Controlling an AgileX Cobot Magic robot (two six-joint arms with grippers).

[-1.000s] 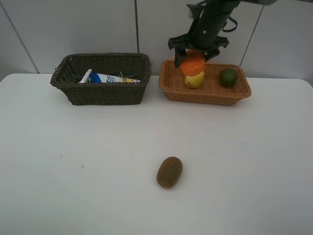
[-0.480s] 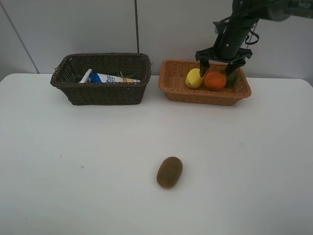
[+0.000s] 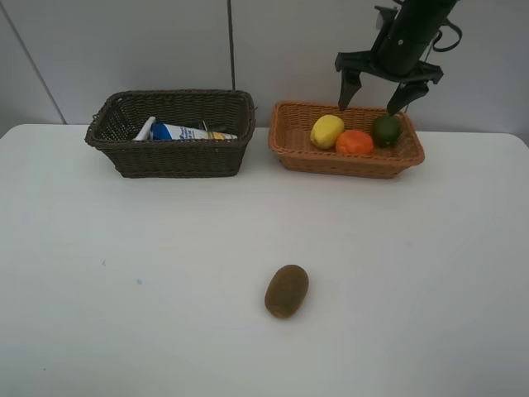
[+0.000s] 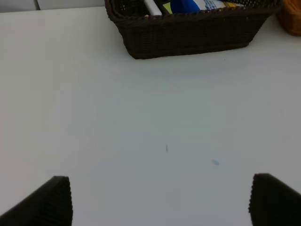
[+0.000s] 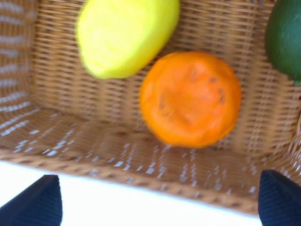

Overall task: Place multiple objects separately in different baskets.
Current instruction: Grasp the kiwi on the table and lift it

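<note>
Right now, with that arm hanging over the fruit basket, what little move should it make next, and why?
Probably swing the open right end effector toward the brown oval kiwi, the only item lying on the white table. The round orange already sits in the light tan wicker basket between the yellow lemon and the dark green fruit.

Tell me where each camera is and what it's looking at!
Exterior high: up above, looking down at the table, both baskets, the kiwi and the right gripper.
Left wrist: on the left arm, facing the dark basket; its fingertips show.
Right wrist: on the right arm, looking into the light basket at the orange; its fingertips show.
Shared: the high view also shows both baskets.
</note>
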